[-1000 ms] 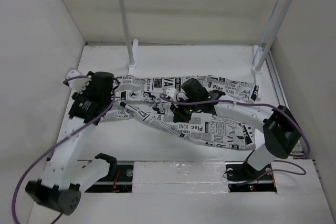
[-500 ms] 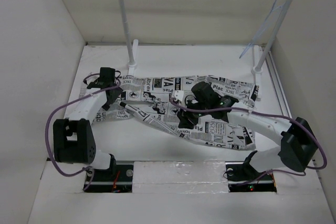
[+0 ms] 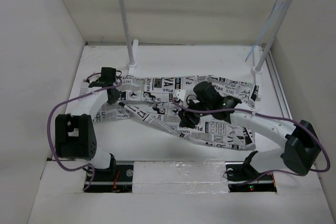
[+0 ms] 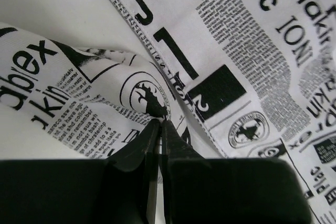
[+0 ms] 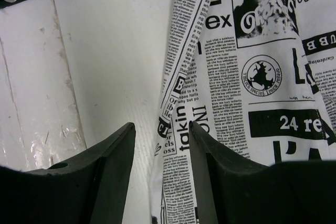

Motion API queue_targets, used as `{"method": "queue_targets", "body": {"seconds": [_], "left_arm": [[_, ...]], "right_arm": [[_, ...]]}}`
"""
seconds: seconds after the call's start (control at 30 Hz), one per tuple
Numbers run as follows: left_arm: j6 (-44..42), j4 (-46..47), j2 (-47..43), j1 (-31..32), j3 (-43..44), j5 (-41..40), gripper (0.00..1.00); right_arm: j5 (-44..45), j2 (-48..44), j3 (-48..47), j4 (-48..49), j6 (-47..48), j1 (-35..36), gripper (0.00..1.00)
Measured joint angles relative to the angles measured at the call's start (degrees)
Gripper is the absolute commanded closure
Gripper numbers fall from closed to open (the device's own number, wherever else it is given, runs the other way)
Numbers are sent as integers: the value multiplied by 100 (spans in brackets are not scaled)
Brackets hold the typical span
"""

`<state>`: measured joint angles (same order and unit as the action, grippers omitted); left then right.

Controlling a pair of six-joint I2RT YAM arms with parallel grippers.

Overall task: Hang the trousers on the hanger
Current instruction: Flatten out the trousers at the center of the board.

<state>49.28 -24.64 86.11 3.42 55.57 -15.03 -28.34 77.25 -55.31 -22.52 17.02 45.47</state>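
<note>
Newsprint-patterned white cloth trousers (image 3: 152,84) lie left–right. Left gripper (image 4: 160,121) pinches their left end; right gripper (image 5: 161,127), jaws apart, hovers above their near edge.

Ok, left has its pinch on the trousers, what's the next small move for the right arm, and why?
Probably lower and close the right gripper: its jaws stand open above an edge of the trousers, while the left gripper is shut on a fold. Then both could lift.
</note>
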Motion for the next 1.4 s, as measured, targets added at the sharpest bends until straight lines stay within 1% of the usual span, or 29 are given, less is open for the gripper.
{"method": "queue_targets", "body": {"seconds": [0.13, 0.23, 0.37, 0.47, 0.5, 0.53, 0.57, 0.6, 0.63, 0.7, 0.73, 0.77, 0.83, 0.87, 0.9, 0.93, 0.97, 1.0, 1.07, 1.1, 1.13, 1.17, 1.2, 1.23, 1.27, 1.3, 1.33, 1.4], "left_arm": [[-11, -262, -750, 96, 0, -44, 100], [203, -490, -1764, 260, -87, -114, 100], [907, -973, -3812, 356, -813, -129, 100], [1469, -1635, -5241, 356, -1506, -42, 100], [1657, -1941, -5294, 358, -1530, 13, 100], [1790, -2199, -5945, 363, -1742, 70, 100], [1882, -2376, -6037, 363, -1722, 94, 100], [1937, -2505, -6078, 363, -1685, 107, 95], [1978, -2673, -6085, 363, -1611, 107, 79], [2002, -2927, -6072, 363, -1453, 101, 67], [1982, -3032, -6072, 363, -1353, 76, 57], [1930, -3130, -6074, 363, -1224, 37, 53], [1786, -3174, -6067, 363, -890, -103, 48], [1650, -3150, -6026, 363, -717, -173, 48], [1499, -3071, -5945, 361, -509, -243, 48], [1335, -2909, -5814, 363, -321, -280, 48], [1163, -2699, -5639, 363, -177, -280, 48], [968, -2452, -5399, 363, -85, -254, 48], [608, -1888, -4780, 363, 9, -98, 47], [426, -1572, -4417, 363, 11, 35, 47], [264, -1261, -4039, 363, 9, 181, 47], [122, -977, -3698, 363, 4, 330, 47], [-22, -691, -3340, 363, -9, 487, 47], [-142, -448, -3040, 363, -39, 643, 48], [-267, -234, -2754, 363, -79, 846, 48], [-385, -57, -2540, 382, -125, 1025, 48], [-527, 103, -2391, 433, -175, 1139, 48], [-820, 282, -2212, 748, -179, 1097, 48]], "right_arm": [[76, -26, 0, -74, 20, -33, 49], [107, -87, -2, -190, 57, -103, 49], [140, -205, 2, -348, 103, -260, 49], [205, -271, 105, -431, 125, -396, 49], [205, -299, 238, -433, 125, -466, 49], [197, -308, 367, -450, 125, -557, 49], [197, -321, 483, -481, 127, -656, 49], [203, -337, 586, -557, 125, -769, 49], [225, -356, 678, -629, 122, -894, 48], [269, -409, 793, -767, 122, -1182, 45], [306, -459, 833, -815, 120, -1331, 44], [326, -520, 850, -883, 120, -1513, 42], [348, -660, 855, -918, 114, -1930, 42], [350, -739, 855, -911, 101, -2170, 43], [341, -813, 855, -914, 94, -2455, 49], [304, -876, 855, -901, 74, -2721, 66], [275, -927, 855, -874, 52, -2988, 93], [247, -964, 857, -844, 31, -3246, 100], [184, -994, 859, -791, -98, -3755, 100], [170, -1005, 859, -750, -166, -3995, 99], [149, -1008, 863, -702, -232, -4260, 91], [138, -1016, 866, -643, -330, -4524, 72], [155, -1016, 870, -579, -439, -4791, 63], [168, -1021, 887, -496, -557, -5047, 52], [181, -1027, 916, -396, -662, -5324, 36], [203, -1027, 942, -319, -785, -5554, 32], [245, -1027, 973, -236, -903, -5764, 31], [387, -1014, 1032, -103, -1073, -6008, 30]]}}
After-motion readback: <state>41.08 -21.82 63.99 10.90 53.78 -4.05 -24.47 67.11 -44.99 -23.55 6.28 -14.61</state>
